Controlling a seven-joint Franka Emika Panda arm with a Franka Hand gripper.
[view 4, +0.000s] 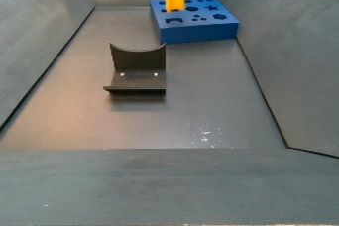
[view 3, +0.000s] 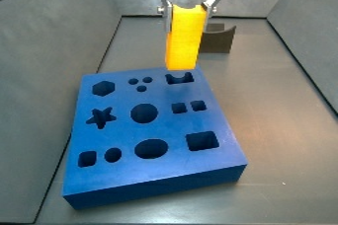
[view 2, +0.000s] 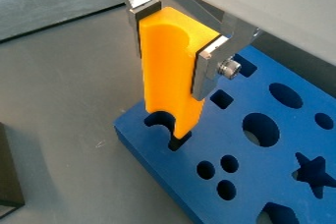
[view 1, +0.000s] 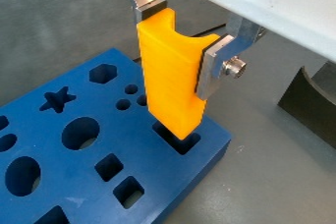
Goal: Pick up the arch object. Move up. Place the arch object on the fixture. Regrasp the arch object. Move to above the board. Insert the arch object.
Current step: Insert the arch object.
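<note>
Tool (view 2: pixel 178 41) holds the yellow-orange arch piece (view 2: pixel 171 66) upright, w/ silver finger plates (view 2: pixel 214 63) clamped on opposite sides of it; a screw shows on the nearer plate. Piece's lower end hovers above a cut-out by the corner of the blue board (view 2: pixel 243 164), tip not yet touching the hole's rim. Rest of the board spreads away from that corner w/ more holes: several circles, a star shape (view 2: pixel 315 169), an oblong slot. Board lies on the grey floor (view 2: pixel 66 81). A dark edge (view 2: pixel 8 169) shows at the frame's border, well apart from the board; can't tell what it is.
</note>
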